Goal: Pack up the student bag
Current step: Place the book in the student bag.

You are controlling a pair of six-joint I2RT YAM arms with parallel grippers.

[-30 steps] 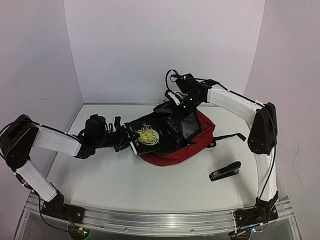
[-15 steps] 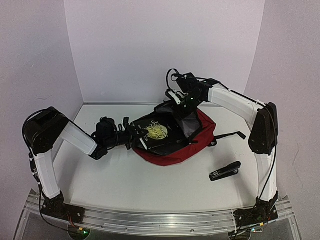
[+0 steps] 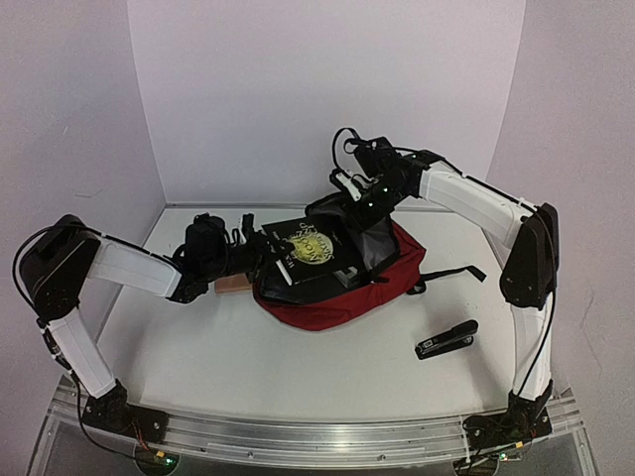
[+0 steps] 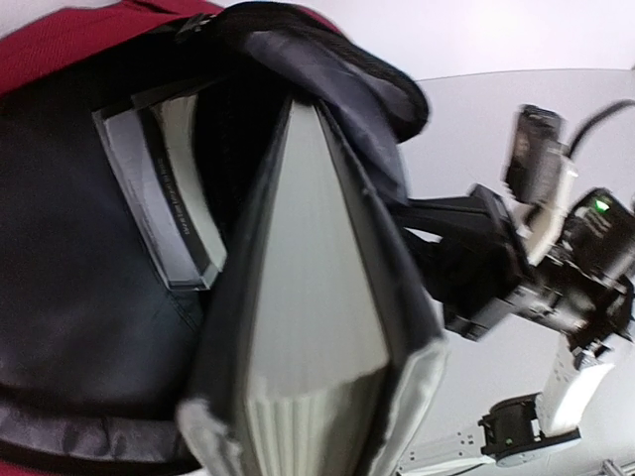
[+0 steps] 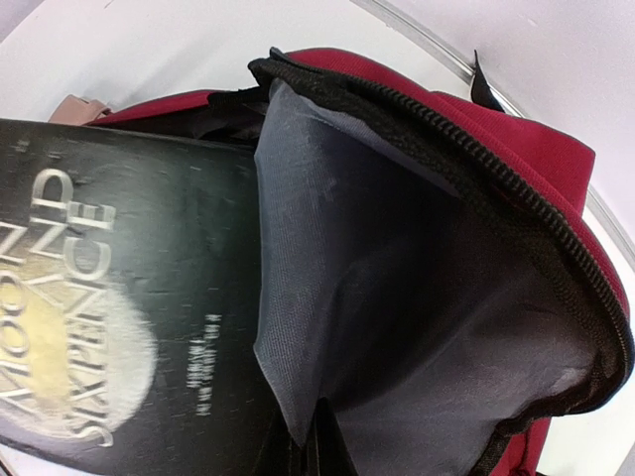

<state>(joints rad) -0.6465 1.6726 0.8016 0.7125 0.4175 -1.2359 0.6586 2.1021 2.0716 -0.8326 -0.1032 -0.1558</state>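
The student bag (image 3: 332, 302) lies in the middle of the table, dark red, its mouth turned toward the left. My left gripper (image 3: 264, 260) is shut on a black book with a gold emblem (image 3: 314, 252), which leans partway into the opening. In the left wrist view the book's page edge (image 4: 303, 288) fills the gap between my left gripper (image 4: 313, 421) fingers (image 4: 422, 392). A second book (image 4: 164, 203) lies inside the bag (image 4: 79, 35). My right gripper (image 3: 358, 205) is shut on the grey lining (image 5: 397, 288), holding the flap up. The black cover (image 5: 109, 288) is seen beside it.
A black stapler (image 3: 446, 339) lies on the table right of the bag, near a loose black strap (image 3: 458, 270). A small tan object (image 3: 233, 286) sits under my left wrist at the bag's left edge. White walls enclose the table at the back and sides.
My left arm has pushed the book right and farther back, deeper into the bag's mouth. The tan object now shows below the wrist. The right gripper has kept the flap raised.
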